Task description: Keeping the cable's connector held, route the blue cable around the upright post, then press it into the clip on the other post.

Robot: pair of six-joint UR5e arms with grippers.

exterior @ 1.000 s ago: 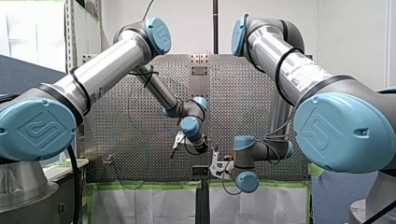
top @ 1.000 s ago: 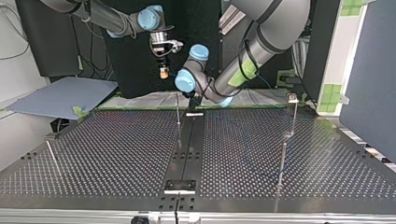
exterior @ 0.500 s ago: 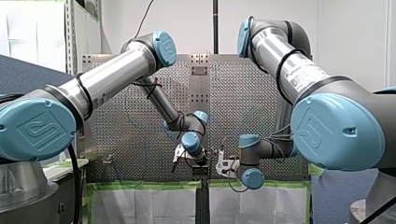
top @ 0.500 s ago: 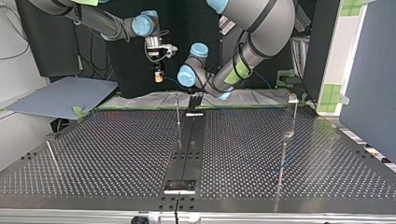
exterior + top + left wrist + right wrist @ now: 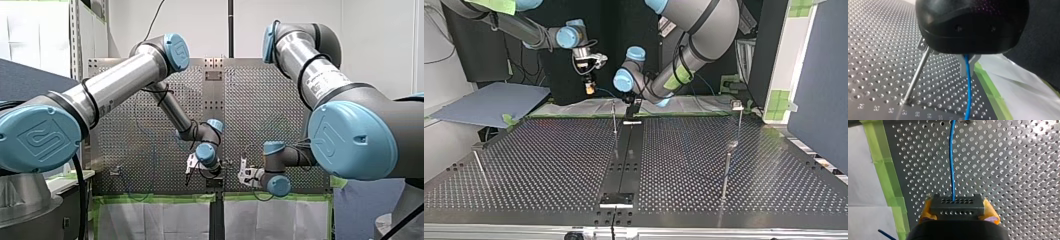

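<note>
Blue cable (image 5: pixel 951 165) runs between both grippers, near the table (image 5: pixel 549 160) edge by the arms. Right gripper (image 5: pixel 958 208): yellow pads clamped on the connector (image 5: pixel 957 203). Left gripper (image 5: pixel 967 59): fingers pinched round the cable, just beside the thin post (image 5: pixel 918 72). Routing looks barely begun. Next move: sweep the cable around that post without loosening the connector grip, then head to the clip (image 5: pixel 737 105), well apart.

My right gripper (image 5: pixel 588 90) has slid leftward (top view) and lower.
</note>
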